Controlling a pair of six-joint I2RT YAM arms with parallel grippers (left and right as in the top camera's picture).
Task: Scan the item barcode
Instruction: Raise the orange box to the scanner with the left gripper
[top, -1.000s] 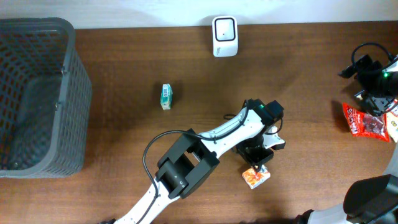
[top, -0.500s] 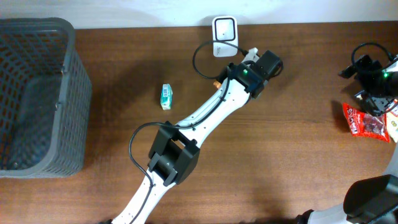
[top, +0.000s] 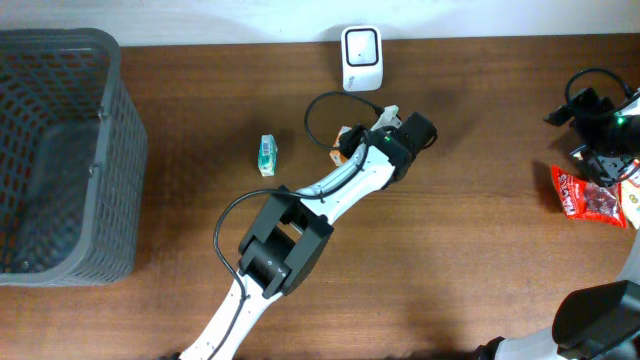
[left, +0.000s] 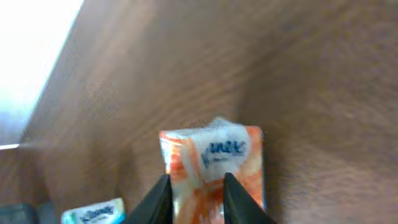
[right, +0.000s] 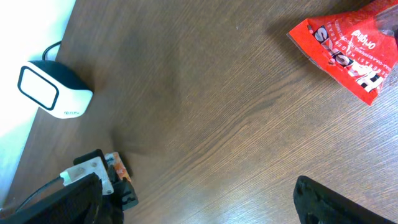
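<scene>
Where the table (top: 500, 260) lies nearest the robot, the left arm (top: 280, 255) stretches from the front edge and slants toward the middle of the brown wood, with a black cable (top: 225, 250) looping off its elbow. At its end the left gripper (left: 196, 186) sits a little short of the far edge. Its fingers (left: 239, 202) stand a narrow way apart. The orange-and-white tissue pack (left: 211, 158) fills the gap and spreads wider than it on both sides. The wrist view is blurred, so whether the fingers press on the pack or merely frame it I cannot tell. From overhead the pack shows as a small orange patch at the gripper's left tip, in front of the scanner (top: 360, 45) and apart from it.

Left of that, and well apart, a green tissue pack (top: 266, 155) lies flat on the table. Over on the right side a red snack bag (top: 582, 193) lies near the table's edge, with the right arm (top: 598, 115) just behind it. The right gripper (right: 198, 211) is spread wide, only bare wood showing between its fingers. A grey mesh basket (top: 125, 150) takes up the far left side. Farthest back, the scanner stands white at the rear edge by the pale wall, its window a dark-rimmed rounded square.
</scene>
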